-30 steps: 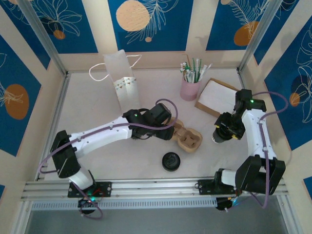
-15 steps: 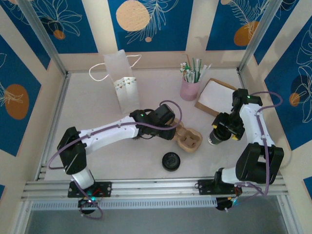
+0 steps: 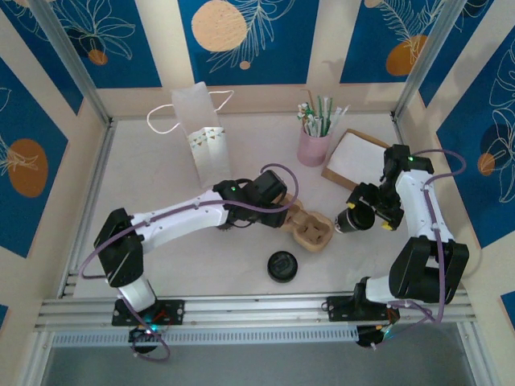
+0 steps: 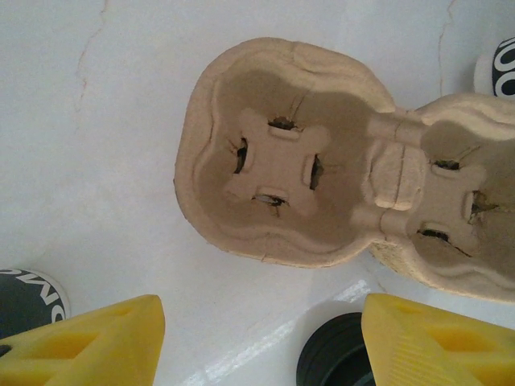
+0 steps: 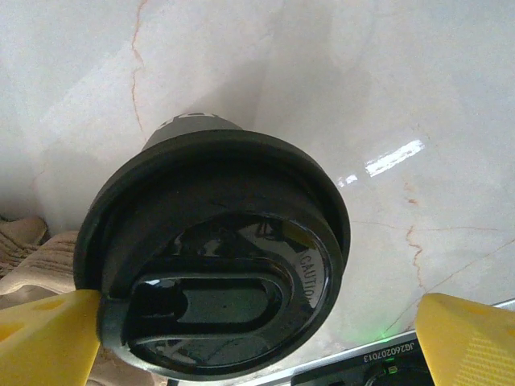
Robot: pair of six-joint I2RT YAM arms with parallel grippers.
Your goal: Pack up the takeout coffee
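Right gripper open at my lidded takeout coffee, tilted, beside pulp cup carrier; my left gripper spread wide over carrier.

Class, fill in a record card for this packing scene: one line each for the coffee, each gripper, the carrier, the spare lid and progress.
Coffee: small black paper cup with a black lid, tilted, lid facing the carrier
Right gripper: open at the cup
Left gripper: open, empty, above the carrier
Carrier: brown moulded-pulp two-cup tray, both wells empty
Spare lid: flat round black lid, lying on the white table
Progress: cup not yet in a well
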